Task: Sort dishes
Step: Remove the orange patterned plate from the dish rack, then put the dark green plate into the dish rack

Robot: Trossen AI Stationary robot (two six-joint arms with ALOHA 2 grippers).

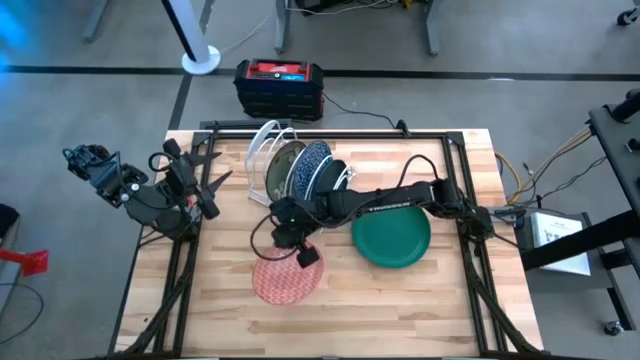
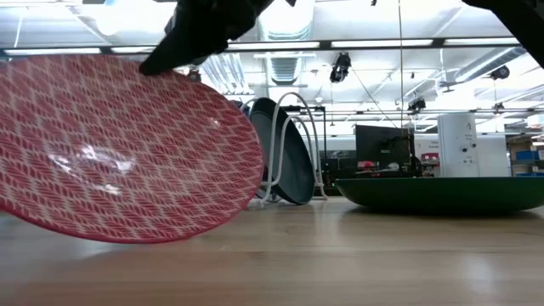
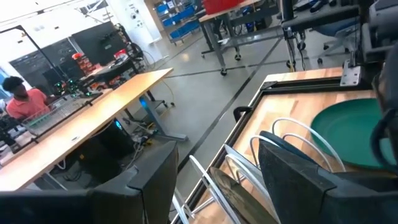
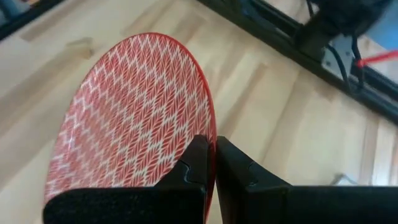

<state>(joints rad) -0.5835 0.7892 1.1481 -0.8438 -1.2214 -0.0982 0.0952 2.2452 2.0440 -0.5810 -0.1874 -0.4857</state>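
Observation:
My right gripper (image 1: 300,250) is shut on a red-pink patterned plate (image 1: 285,277) at the table's middle front; the plate fills the left of the low view (image 2: 119,144). A dark green plate (image 1: 390,236) lies flat on the table to its right. A greyish-brown plate (image 1: 284,166) and a dark blue speckled plate (image 1: 311,170) stand on edge in the white wire rack (image 1: 262,150). My left gripper (image 1: 212,186) is open and empty at the table's left edge, above it. My right gripper pinches the red plate's far rim (image 4: 210,127) between its two fingers, one on the patterned face, one on the underside. The fingers (image 4: 193,163) slant down from the far side. The plate is tilted, far rim up, its near rim (image 2: 110,240) low by the table; whether it touches, I cannot tell.
The rack stands at the far middle of the table, its wires also in the left wrist view (image 3: 292,134). A red and black box (image 1: 279,85) sits on the floor beyond the far edge. Bare wood lies near the front edge (image 1: 400,310).

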